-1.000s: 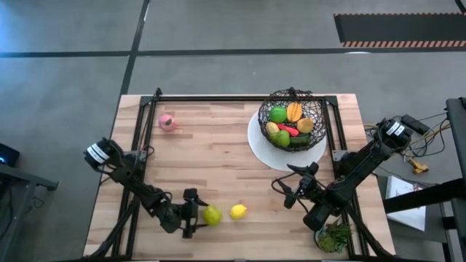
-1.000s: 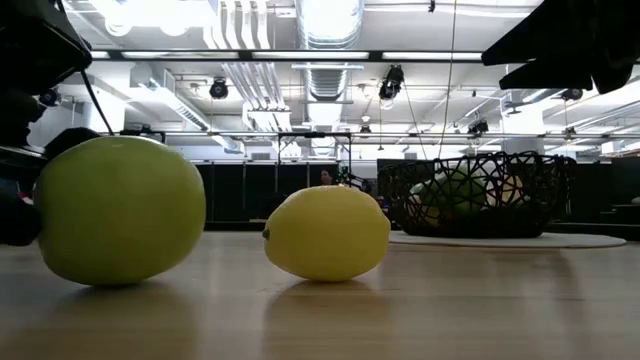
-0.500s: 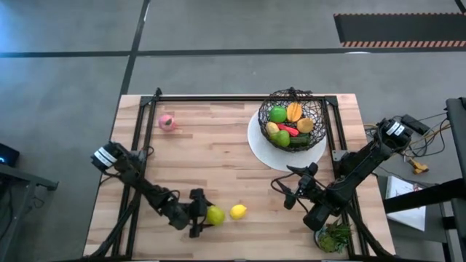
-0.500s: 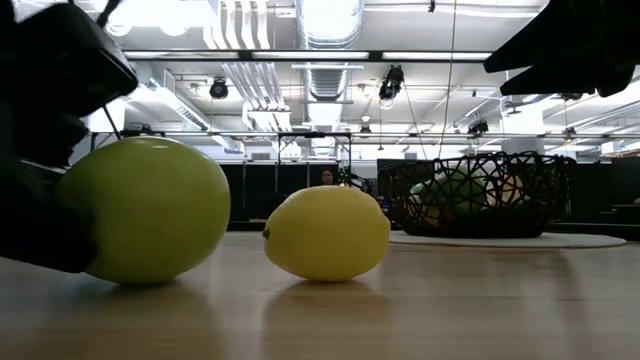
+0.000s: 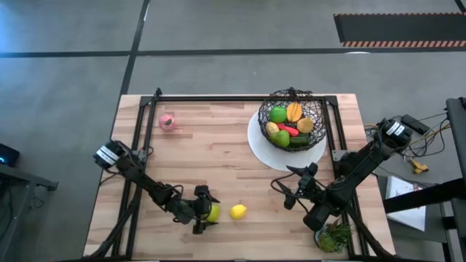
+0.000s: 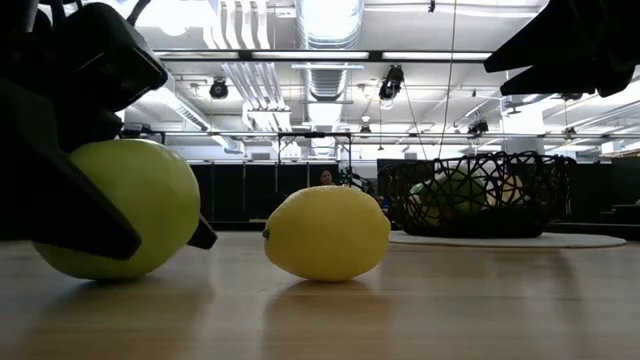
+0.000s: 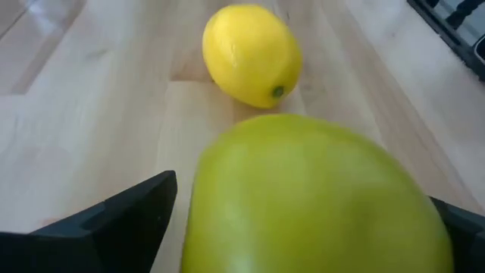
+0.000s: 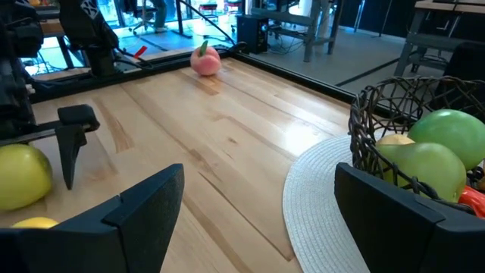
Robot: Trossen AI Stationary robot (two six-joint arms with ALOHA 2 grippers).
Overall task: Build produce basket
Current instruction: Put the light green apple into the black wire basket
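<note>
A green apple (image 5: pixel 214 212) rests on the wooden table near its front edge, and it fills the left wrist view (image 7: pixel 303 197). My left gripper (image 5: pixel 205 212) is open, low at the table, with one finger on each side of the apple (image 6: pixel 120 210). A yellow lemon (image 5: pixel 238 212) lies just to the apple's right. The dark wire basket (image 5: pixel 293 102) stands on a white round plate (image 5: pixel 256 142) at the far right and holds several fruits. A pink peach (image 5: pixel 167 122) lies at the far left. My right gripper (image 5: pixel 290 191) is open and empty, right of the lemon. My left gripper comes slanting down from the table's left, and its fingers (image 7: pixel 114 224) stand beside the apple's two sides. I cannot tell whether they touch it. The apple sits on the table.
A leafy green plant tuft (image 5: pixel 333 236) lies at the front right corner. Black frame rails run along the table's left, far and right edges. Bare wood lies between the peach and the plate (image 8: pixel 326 205).
My left gripper has gone toward the table's right edge until its fingers stand around the green apple. The apple has rocked a little on the table and stays where it was. The lemon has not moved.
</note>
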